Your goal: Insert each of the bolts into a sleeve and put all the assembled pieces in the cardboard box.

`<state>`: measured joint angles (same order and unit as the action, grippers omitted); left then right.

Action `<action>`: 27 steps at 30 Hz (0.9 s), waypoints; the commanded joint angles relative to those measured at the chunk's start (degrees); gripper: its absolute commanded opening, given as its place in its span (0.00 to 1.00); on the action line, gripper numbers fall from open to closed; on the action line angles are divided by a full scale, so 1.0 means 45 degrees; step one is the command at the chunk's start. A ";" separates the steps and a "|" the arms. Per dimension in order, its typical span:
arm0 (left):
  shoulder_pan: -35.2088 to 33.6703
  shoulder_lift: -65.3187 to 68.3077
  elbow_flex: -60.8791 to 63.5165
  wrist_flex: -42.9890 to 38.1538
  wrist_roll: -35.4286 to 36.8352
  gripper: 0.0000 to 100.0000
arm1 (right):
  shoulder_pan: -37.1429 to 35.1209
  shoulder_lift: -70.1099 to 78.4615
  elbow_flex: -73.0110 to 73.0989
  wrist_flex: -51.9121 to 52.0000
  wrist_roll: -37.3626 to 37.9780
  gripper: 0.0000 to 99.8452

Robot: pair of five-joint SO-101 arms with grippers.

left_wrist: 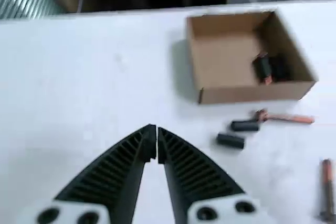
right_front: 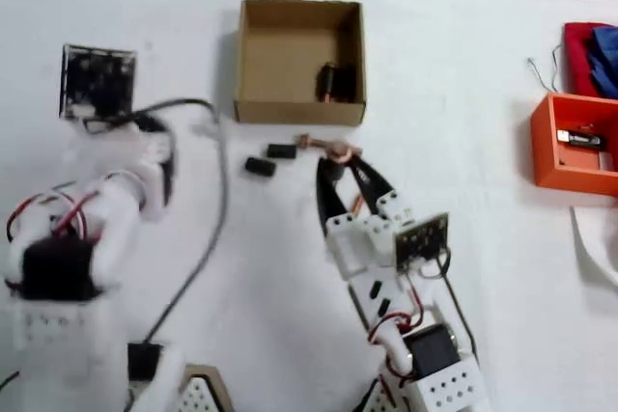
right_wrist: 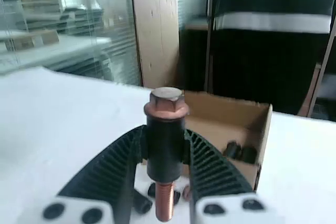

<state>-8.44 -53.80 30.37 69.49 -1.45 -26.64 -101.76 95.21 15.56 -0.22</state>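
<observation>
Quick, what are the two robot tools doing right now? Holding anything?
Left tool: closed, holding nothing.
Right tool: closed on a copper bolt inside a black sleeve.

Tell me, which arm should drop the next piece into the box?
Right: the right gripper holds a bolt inside a sleeve, close to the cardboard box. The left gripper is shut on nothing, farther off.

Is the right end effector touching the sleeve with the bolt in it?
Touching. Right wrist view shows the end effector clamped against both sides of the sleeve.
</observation>
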 commanded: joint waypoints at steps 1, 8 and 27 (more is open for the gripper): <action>-0.2598 -0.0137 0.3507 -0.1035 -0.0996 0.06 | 0.0107 -0.0088 -0.1407 0.1006 -0.0078 0.02; -0.3634 -0.0137 0.9172 -0.5607 -0.2149 0.06 | 0.0147 -0.0088 -0.1895 0.1397 0.0176 0.02; -0.3595 -0.0078 1.1692 -0.8381 -0.2129 0.07 | 0.0127 1.5600 -1.5570 0.2198 0.1055 0.02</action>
<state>-24.26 -53.80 83.12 32.66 -10.86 -26.64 -46.20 42.55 23.03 4.18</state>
